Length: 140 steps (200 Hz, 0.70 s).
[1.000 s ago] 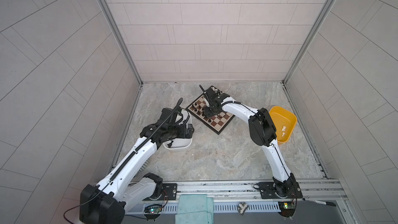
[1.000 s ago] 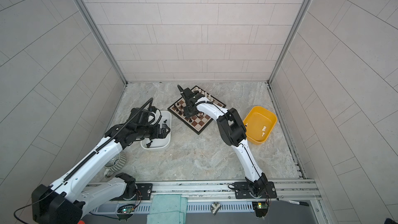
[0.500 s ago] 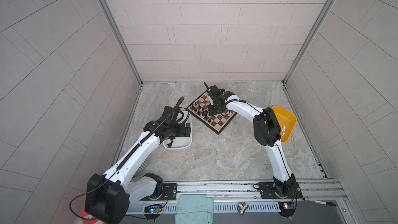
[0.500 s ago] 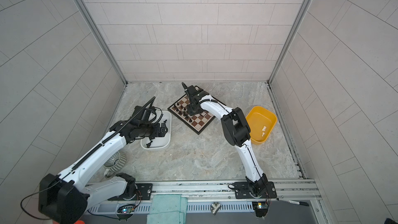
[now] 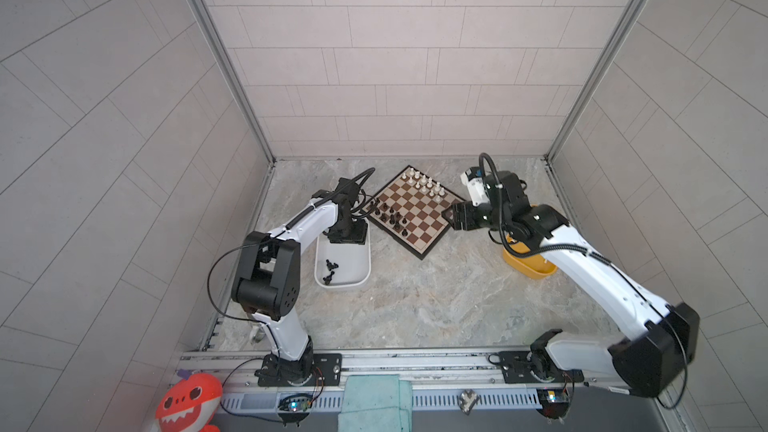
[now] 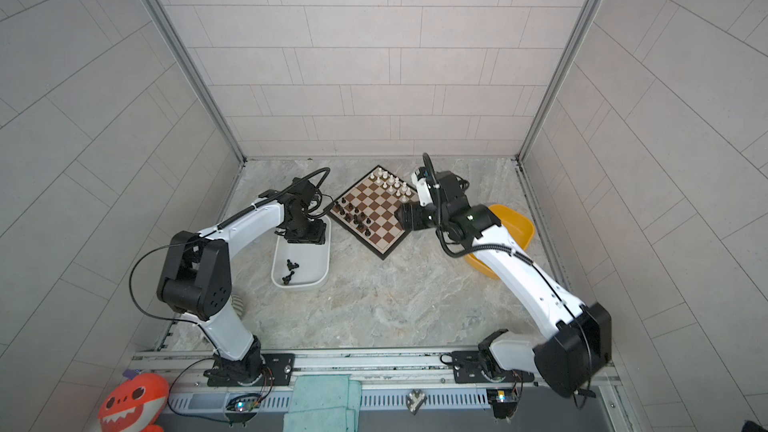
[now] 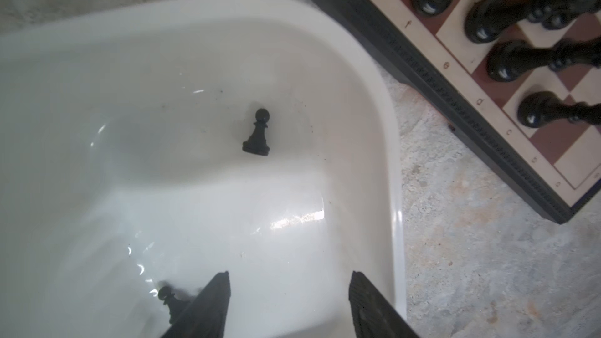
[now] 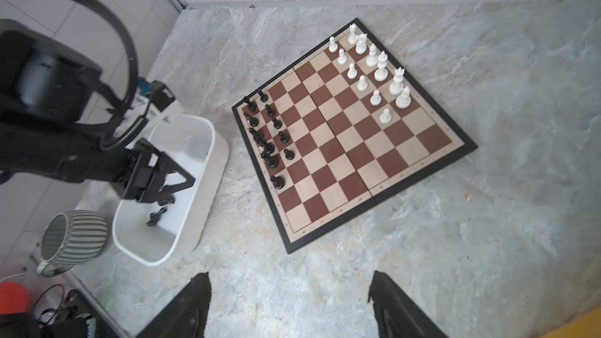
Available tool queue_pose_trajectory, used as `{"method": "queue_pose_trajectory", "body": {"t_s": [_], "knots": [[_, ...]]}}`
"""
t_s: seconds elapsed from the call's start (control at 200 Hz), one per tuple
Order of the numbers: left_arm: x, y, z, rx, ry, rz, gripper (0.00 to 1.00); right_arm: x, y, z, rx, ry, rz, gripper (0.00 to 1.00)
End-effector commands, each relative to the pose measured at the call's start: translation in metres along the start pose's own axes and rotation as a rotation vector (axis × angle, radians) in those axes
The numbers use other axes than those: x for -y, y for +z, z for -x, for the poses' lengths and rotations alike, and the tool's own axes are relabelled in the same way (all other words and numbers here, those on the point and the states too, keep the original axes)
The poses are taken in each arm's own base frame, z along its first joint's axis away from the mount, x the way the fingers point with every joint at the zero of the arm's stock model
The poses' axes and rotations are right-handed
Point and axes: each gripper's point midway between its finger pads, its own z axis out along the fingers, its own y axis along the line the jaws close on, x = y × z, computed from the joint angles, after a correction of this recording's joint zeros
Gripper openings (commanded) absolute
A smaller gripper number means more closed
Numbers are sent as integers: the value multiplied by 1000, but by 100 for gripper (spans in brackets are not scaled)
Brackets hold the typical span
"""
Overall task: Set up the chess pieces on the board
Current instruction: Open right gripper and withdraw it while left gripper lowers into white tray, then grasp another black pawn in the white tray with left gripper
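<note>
Clearly the step in hand is a pick from the white tub [image 5: 353,261], which sits on the desk [image 5: 415,305] just beside the board [image 5: 419,222], on its side toward the desk's left edge. The left claw [image 7: 289,276] hangs over the tub's end toward the desk's back edge, jaws partly apart with nothing between them. The right claw [image 8: 289,276] is wide open and empty, over bare desk by the board's corner toward the right edge, near the yellow tub [image 5: 523,265].

To pick well, the left claw should advance over the black pawn [image 7: 257,133], sink until the fingers straddle its waist, and close without nudging the second pawn [image 7: 169,297] beside one finger.

The black pawn appears to lie on its side on the tub floor. Its long axis runs head to base, with the base nearer the claw and the head pointing away. That is roughly square to the closing line, so little wrist turn seems needed.
</note>
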Motion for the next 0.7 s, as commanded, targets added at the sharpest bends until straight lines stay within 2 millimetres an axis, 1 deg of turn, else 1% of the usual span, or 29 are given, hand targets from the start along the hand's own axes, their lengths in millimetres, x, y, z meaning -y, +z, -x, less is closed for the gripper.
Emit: {"method": "queue_pose_trajectory", "body": {"t_s": [0.0,0.08,0.22,0.35,0.44,0.51,0.696], "knots": [[-11,2,16,3,46,63,63,-4,-26,3,70,4,39,83],[-15,6,24,-5,64,92,61,-6,-35,-2,83,4,55,84],[-22,13,27,-35,80,127,57,-7,-36,-9,79,3,76,84],[-17,20,28,-42,90,100,55,-8,-33,-10,76,-1,84,84],[-21,26,30,-49,86,117,53,-8,-29,-11,65,-1,88,84],[-26,30,32,-54,83,145,50,-9,-25,-12,59,2,98,84],[-26,43,37,-57,85,145,46,-8,-19,-13,47,6,102,83]]}}
